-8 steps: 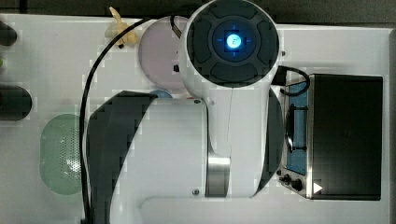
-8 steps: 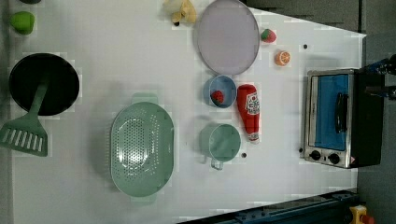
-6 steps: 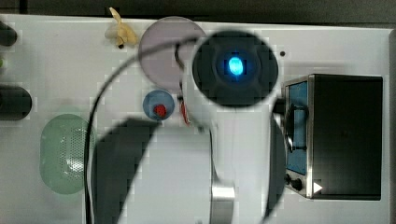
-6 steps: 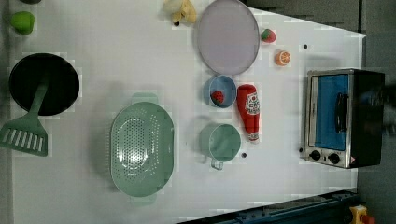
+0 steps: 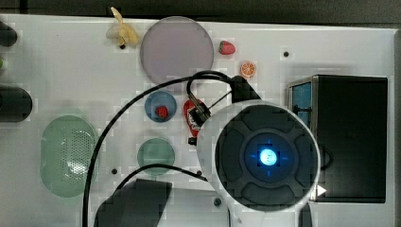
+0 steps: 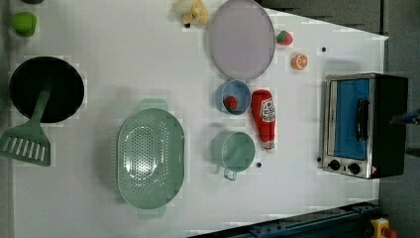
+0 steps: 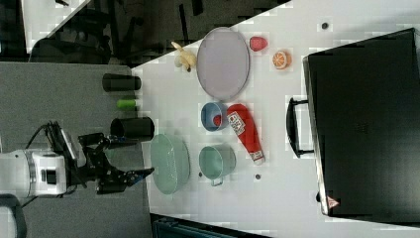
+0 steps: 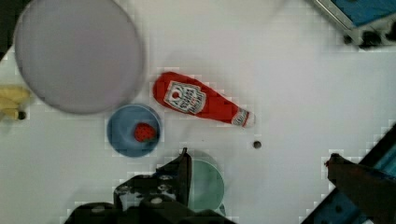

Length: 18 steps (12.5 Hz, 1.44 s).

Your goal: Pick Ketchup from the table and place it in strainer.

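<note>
The Ketchup (image 6: 263,116) is a red squeeze bottle lying flat on the white table between the blue bowl and the toaster oven. It also shows in the right view as Ketchup (image 7: 243,128) and in the wrist view as Ketchup (image 8: 201,100). In the top view the arm (image 5: 265,156) covers part of the Ketchup (image 5: 190,116). The strainer (image 6: 150,158) is a pale green oval basket with nothing in it, also seen as strainer (image 5: 68,156) and strainer (image 7: 170,163). My gripper (image 8: 259,163) hangs high above the table, open wide, holding nothing, with the Ketchup below it; gripper (image 7: 133,157).
A blue bowl (image 6: 233,96) holding a strawberry stands close beside the bottle. A green cup (image 6: 236,151) sits beside the strainer. A lilac plate (image 6: 241,37), a banana (image 6: 190,10), an orange slice (image 6: 299,61), a toaster oven (image 6: 364,126) and a black pan with a spatula (image 6: 44,94) stand around.
In the top view the arm has swung from the upper middle toward the top view's lower right, uncovering the plate, bowl and cup. Nothing on the table has moved.
</note>
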### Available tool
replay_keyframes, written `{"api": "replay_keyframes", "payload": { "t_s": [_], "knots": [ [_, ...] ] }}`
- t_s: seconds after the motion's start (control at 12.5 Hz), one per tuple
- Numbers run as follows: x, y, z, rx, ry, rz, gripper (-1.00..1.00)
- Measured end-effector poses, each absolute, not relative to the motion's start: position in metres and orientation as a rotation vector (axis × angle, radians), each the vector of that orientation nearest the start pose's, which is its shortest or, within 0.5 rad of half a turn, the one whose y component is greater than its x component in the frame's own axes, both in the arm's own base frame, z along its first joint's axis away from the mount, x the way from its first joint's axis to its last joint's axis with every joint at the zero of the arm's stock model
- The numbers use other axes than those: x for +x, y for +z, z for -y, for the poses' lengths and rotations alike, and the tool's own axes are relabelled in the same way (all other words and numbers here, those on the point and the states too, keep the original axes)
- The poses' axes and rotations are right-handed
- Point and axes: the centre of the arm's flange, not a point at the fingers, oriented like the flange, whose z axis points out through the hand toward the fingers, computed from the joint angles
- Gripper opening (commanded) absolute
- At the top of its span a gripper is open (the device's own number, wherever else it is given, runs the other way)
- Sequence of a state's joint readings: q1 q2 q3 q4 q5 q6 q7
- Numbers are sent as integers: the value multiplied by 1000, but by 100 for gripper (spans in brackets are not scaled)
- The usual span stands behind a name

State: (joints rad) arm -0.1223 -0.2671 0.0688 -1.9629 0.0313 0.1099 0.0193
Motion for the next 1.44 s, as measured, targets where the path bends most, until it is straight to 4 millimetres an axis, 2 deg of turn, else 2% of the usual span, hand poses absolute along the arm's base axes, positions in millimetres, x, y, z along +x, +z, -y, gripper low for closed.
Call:
{"api": "replay_keyframes", "payload": {
  "t_s": [0.16,0.24,0.4,0.64,0.8,1.04,1.44],
  "knots": [
    [491,560,14,-2914,18,-1149,100],
    [500,537,12,-2956,24,-1035,100],
    [515,479,13,-3043,90,-763,100],
    [526,384,13,-3101,181,-354,100],
    [528,334,11,-3104,199,-118,100],
    [522,286,8,-3099,166,68,100],
    [521,237,-4,-3110,8,189,100]
  ]
}}
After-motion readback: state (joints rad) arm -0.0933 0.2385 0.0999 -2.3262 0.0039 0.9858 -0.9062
